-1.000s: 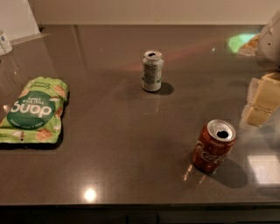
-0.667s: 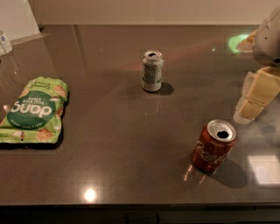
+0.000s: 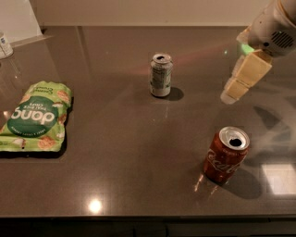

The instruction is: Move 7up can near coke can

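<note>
Enters at two o'clock, white arm (image 3: 274, 28) slanting toward seven o'clock, pale gripper (image 3: 233, 90) hanging at three o'clock.

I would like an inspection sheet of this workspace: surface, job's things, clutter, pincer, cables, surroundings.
Surface: dark glossy countertop, with light reflections.
Job's things: 7up can upright at centre rear; coke can upright at front right, top opened; they stand apart.
Clutter: green snack bag lying flat at left; small white container at far left edge, partly cut off.
Pincer: the pincer hangs at right, above the countertop, touching neither can.
Cables: nothing seen.
Surroundings: pale wall behind the countertop.
</note>
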`<act>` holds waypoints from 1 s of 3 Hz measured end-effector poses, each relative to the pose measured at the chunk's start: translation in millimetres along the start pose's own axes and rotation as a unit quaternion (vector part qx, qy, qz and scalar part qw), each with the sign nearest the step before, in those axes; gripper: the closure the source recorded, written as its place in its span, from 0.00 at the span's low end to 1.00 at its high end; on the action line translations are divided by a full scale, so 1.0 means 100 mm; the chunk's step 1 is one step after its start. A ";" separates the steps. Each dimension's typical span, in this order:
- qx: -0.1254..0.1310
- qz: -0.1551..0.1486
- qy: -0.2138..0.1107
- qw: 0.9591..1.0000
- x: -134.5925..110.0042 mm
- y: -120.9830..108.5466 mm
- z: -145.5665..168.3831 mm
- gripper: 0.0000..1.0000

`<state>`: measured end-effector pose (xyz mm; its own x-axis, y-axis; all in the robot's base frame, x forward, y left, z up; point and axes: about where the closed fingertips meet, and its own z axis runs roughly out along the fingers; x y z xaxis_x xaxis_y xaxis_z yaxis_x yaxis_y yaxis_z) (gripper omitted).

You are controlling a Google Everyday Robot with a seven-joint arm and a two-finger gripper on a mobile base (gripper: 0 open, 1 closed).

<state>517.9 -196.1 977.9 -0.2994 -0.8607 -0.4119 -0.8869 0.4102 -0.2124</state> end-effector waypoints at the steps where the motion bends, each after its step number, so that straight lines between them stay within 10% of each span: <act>1: 0.005 0.020 -0.041 0.999 -0.25 -0.20 0.25 0.00; 3: 0.022 0.038 -0.100 0.994 -0.71 -0.43 0.84 0.00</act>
<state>607.1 -127.2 942.2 -0.2852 -0.7509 -0.5957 -0.8465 0.4888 -0.2109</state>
